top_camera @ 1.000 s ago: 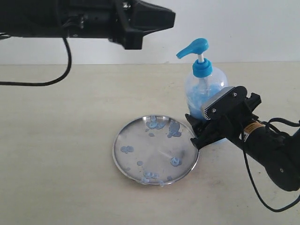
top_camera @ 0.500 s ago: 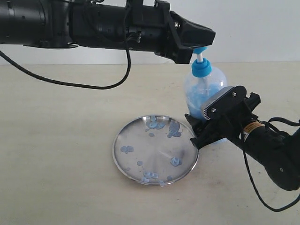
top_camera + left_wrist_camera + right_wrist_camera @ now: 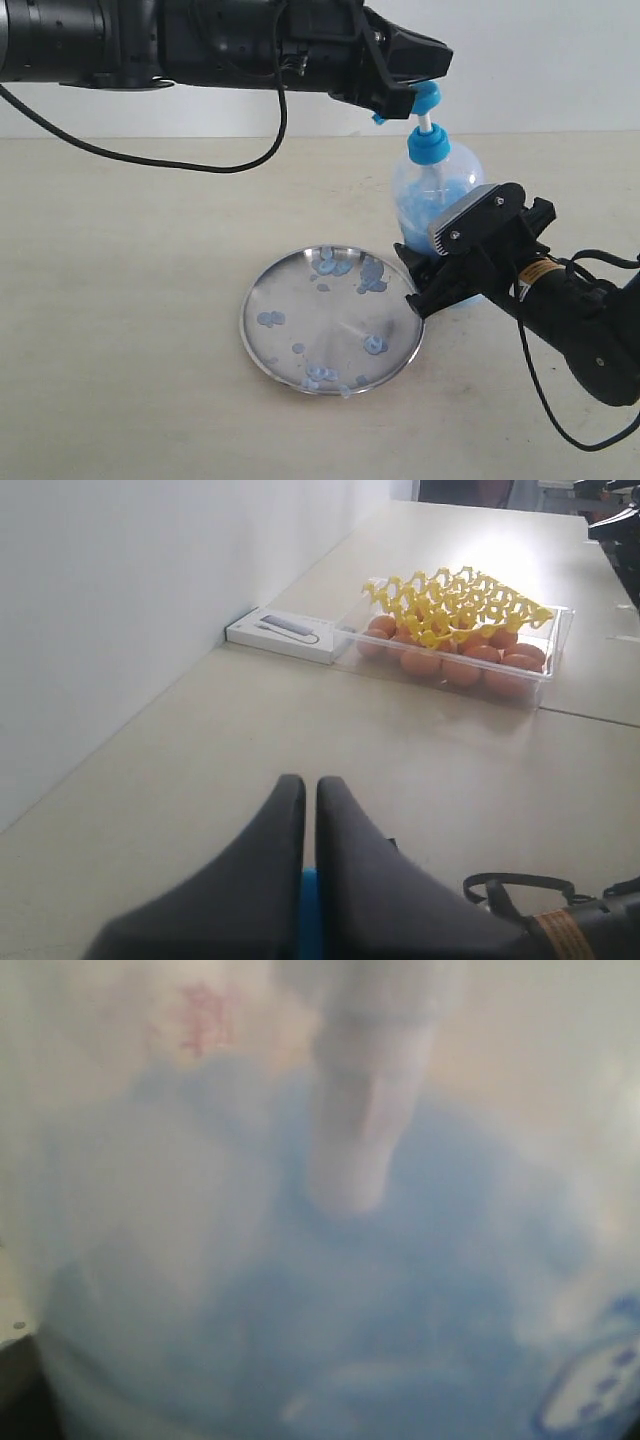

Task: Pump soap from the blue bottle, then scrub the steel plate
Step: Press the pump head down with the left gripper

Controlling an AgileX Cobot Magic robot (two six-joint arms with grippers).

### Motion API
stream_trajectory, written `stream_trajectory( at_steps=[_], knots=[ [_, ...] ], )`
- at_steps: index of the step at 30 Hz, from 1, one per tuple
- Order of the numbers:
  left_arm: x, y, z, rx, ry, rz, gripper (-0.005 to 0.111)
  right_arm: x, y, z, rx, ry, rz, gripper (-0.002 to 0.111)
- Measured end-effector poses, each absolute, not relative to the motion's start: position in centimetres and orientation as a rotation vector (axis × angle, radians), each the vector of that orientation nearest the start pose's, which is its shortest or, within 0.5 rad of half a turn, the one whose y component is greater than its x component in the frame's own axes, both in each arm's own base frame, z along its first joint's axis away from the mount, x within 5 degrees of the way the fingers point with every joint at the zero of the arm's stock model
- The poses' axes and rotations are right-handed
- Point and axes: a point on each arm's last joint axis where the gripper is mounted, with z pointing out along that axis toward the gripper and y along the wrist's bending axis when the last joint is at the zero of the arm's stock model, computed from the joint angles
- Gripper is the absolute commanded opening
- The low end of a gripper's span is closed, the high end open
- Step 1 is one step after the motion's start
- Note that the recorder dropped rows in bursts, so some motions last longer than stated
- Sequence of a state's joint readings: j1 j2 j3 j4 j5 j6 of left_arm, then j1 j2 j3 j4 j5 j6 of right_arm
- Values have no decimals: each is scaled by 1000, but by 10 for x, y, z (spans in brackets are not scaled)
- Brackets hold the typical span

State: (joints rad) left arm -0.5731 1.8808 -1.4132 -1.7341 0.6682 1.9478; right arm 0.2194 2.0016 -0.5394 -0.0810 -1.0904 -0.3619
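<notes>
Now, your left gripper (image 3: 425,68) has its jaws pressed together with no gap. Its tip sits over the bright blue pump head (image 3: 426,98), and you cannot tell whether it bears down. Your right gripper (image 3: 415,275) has its jaws clamped around the lower body of the blue bottle (image 3: 425,190). The bottle stands upright on the tabletop (image 3: 120,300) and fills the right wrist view as a blur. Just beside the bottle, on the left arm's side, the steel plate (image 3: 300,310) lies flat, its rim close under the right gripper. Soap (image 3: 372,275) dots the plate in pale blue blobs, mostly toward the bottle and the near rim.
</notes>
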Motion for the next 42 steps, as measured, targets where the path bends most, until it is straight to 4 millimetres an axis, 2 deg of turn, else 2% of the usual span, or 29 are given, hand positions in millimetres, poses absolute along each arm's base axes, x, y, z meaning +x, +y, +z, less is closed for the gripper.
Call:
stream_trajectory(
  at_steps=[6, 16, 31, 37, 42],
  knots=[
    [336, -281, 286, 1131, 1519, -821, 4, 302, 74, 96, -613, 1754, -58, 0],
    [335, -281, 285, 1154, 1547, -820, 4, 301, 74, 96, -617, 1753, -59, 0],
    [342, -291, 263, 1120, 1607, -969, 4, 302, 73, 96, -607, 1759, -62, 0],
    [343, -291, 263, 1094, 1612, -985, 4, 301, 73, 95, -606, 1762, -63, 0],
    [347, -291, 268, 1070, 1531, -926, 4, 301, 72, 95, -595, 1774, -62, 0]
  ],
)
